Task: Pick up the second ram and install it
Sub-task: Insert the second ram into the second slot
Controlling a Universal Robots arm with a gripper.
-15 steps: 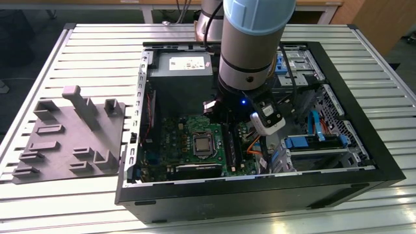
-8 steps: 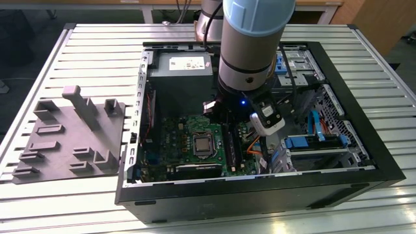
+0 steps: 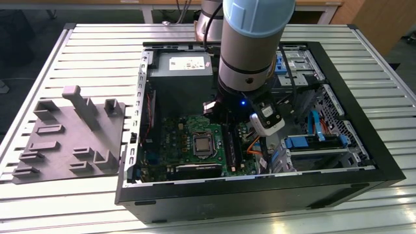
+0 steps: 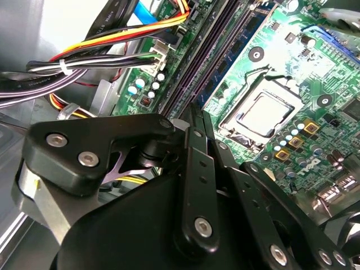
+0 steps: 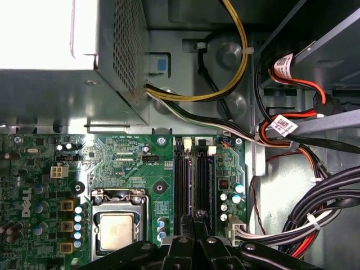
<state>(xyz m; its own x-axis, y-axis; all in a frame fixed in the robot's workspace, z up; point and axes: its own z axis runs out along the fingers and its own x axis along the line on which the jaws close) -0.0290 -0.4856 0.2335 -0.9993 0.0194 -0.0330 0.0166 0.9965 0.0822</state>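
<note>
1. The gripper had its jaws drawn almost together over the second ram, which stood in a slot at the motherboard edge. Whether they clamped it or pressed on it could not be told.
2. Seating looked nearly done, though latching was unconfirmed.
3. Cable bundles crowded just beside the slots.
4. Farther off, the power supply filled the case's end, and a grey tray lay on the counter.

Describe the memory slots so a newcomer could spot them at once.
In the open black computer case, find the green motherboard. The memory slots lie beside the silver processor socket, at the gripper tip; unlike the square socket, they are long, narrow, dark parallel strips.
</note>
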